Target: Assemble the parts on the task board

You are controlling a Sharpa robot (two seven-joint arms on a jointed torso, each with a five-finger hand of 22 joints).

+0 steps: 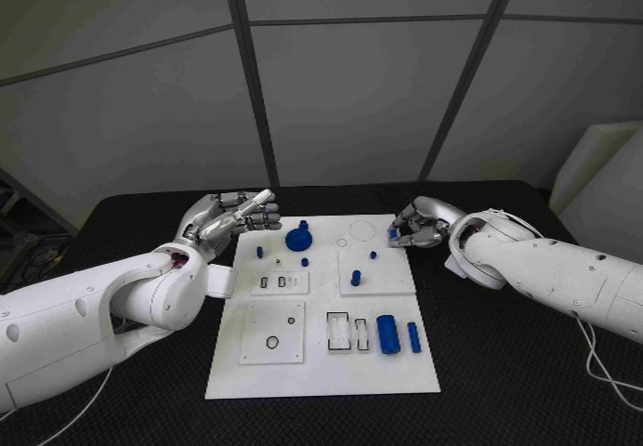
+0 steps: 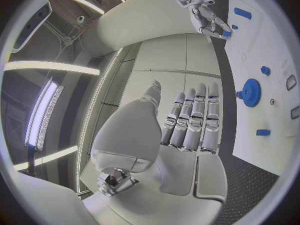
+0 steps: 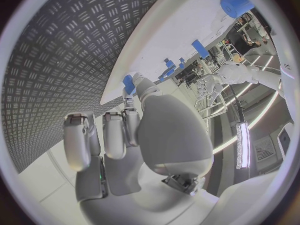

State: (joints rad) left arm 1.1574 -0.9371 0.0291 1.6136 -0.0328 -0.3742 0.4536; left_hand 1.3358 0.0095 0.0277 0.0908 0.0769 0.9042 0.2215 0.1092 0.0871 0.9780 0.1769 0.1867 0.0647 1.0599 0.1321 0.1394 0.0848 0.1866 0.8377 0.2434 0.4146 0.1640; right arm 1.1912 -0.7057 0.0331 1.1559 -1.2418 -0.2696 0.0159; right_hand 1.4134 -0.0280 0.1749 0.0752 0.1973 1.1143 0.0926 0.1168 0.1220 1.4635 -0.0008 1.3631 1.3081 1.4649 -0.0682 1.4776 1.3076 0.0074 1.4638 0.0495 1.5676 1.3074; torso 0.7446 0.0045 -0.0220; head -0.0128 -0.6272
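The fingers of the right silver hand are curled together and pinch a small blue plastic piece at the far right edge of the white flat task board. In the right wrist view the blue piece sits between the fingertips, right at the board's edge. The white right arm comes in from the right.

The left silver hand hangs just off the board's far left corner. Its fingers are straight and lie side by side, with the thumb a little apart, and it holds nothing. The white left arm comes in from the left.

On the far part of the board a round blue gear with teeth lies flat, with a small blue peg just beyond it and a small blue stud just nearer. A short blue pin stands near the middle. On the near right a thick blue cylinder lies beside a thin blue bar, close but apart. Two empty oblong slots lie just left of the cylinder.

No writing can be read anywhere. The board lies on the black bumpy table.
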